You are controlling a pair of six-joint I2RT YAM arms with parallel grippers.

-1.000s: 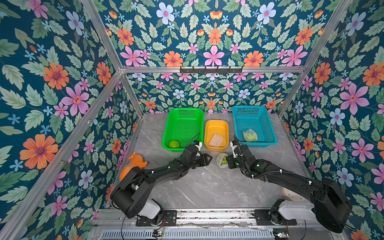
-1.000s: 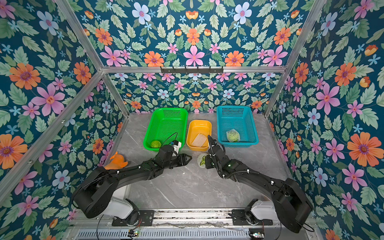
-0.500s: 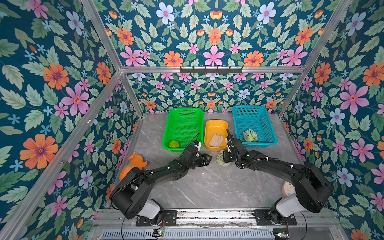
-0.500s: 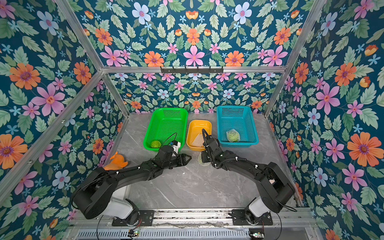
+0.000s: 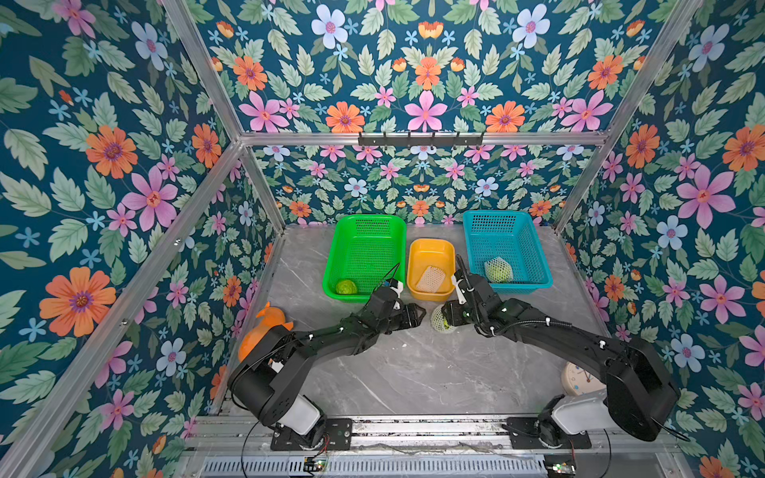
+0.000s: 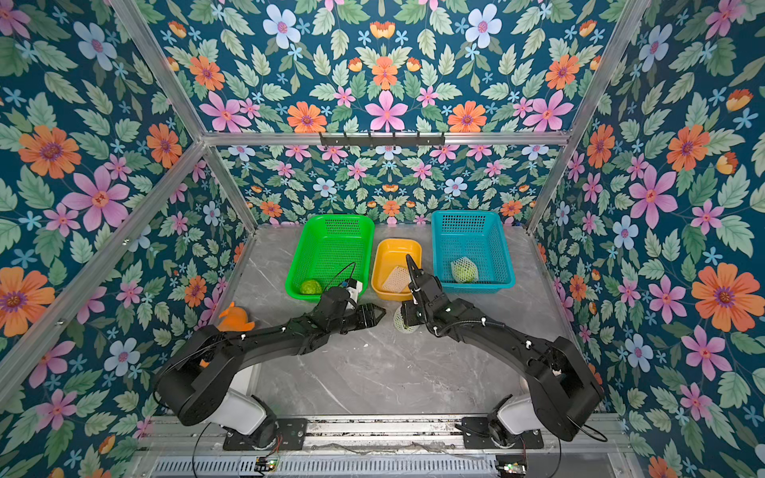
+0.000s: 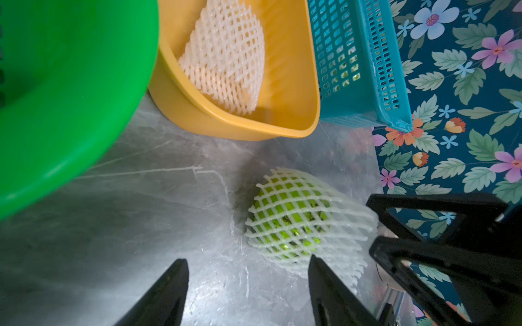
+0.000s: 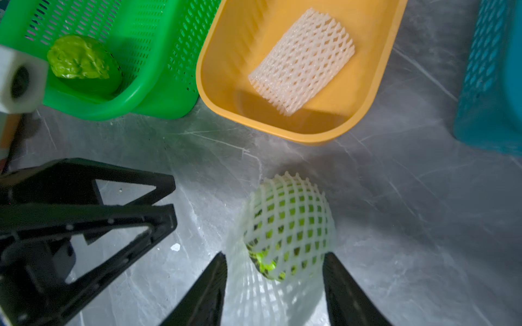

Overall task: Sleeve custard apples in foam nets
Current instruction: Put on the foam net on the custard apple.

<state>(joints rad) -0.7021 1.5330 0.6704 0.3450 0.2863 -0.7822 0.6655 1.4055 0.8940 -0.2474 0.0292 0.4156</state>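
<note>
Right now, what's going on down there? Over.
Left gripper open, empty. Right gripper open, straddling netted custard apple on table. Nothing in the way.

Three custard apples: one bare custard apple (image 5: 346, 286) and two netted custard apples (image 5: 498, 270) (image 5: 438, 319). Three foam nets: two on fruit, one loose foam net (image 5: 431, 279). Two perforated baskets: green basket (image 5: 370, 217), blue basket (image 5: 494, 212). One yellow tub (image 5: 430, 241). One orange plush toy (image 5: 271, 320).

Green custard apple (image 8: 77, 58), whitish foam net (image 8: 303, 60)
</note>
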